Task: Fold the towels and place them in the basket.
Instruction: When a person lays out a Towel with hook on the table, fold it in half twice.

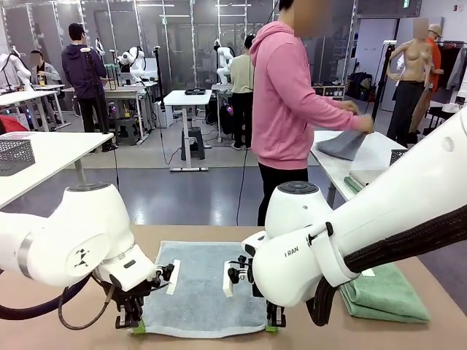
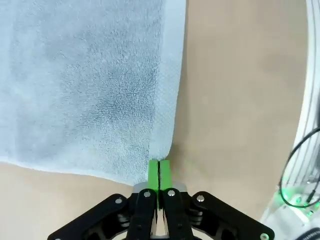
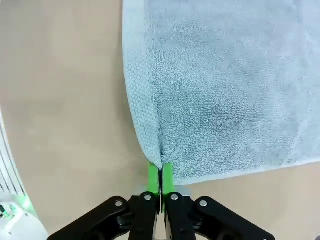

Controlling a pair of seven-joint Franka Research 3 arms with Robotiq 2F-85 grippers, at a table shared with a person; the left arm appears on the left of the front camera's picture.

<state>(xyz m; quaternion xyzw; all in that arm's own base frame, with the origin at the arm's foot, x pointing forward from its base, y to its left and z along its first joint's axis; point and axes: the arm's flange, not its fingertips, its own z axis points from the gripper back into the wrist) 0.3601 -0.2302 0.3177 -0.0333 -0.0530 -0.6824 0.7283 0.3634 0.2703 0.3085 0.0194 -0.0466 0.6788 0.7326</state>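
A pale blue-grey towel (image 1: 201, 288) lies spread flat on the tan table between both arms. My left gripper (image 1: 138, 326) is shut on its near left corner; in the left wrist view the green pads (image 2: 159, 172) pinch the towel (image 2: 90, 85) at that corner. My right gripper (image 1: 271, 326) is shut on the near right corner, and the right wrist view has the pads (image 3: 160, 177) closed on the towel (image 3: 225, 85) edge. A folded mint green towel (image 1: 383, 292) rests on the table at the right. The basket is out of view on this table.
A person in a pink hoodie (image 1: 288, 95) stands at the far side, turned to a side table, handling a grey cloth (image 1: 341, 144). A mesh basket (image 1: 14, 154) sits on a separate table at far left. Bare tabletop (image 2: 235, 100) lies beside the towel.
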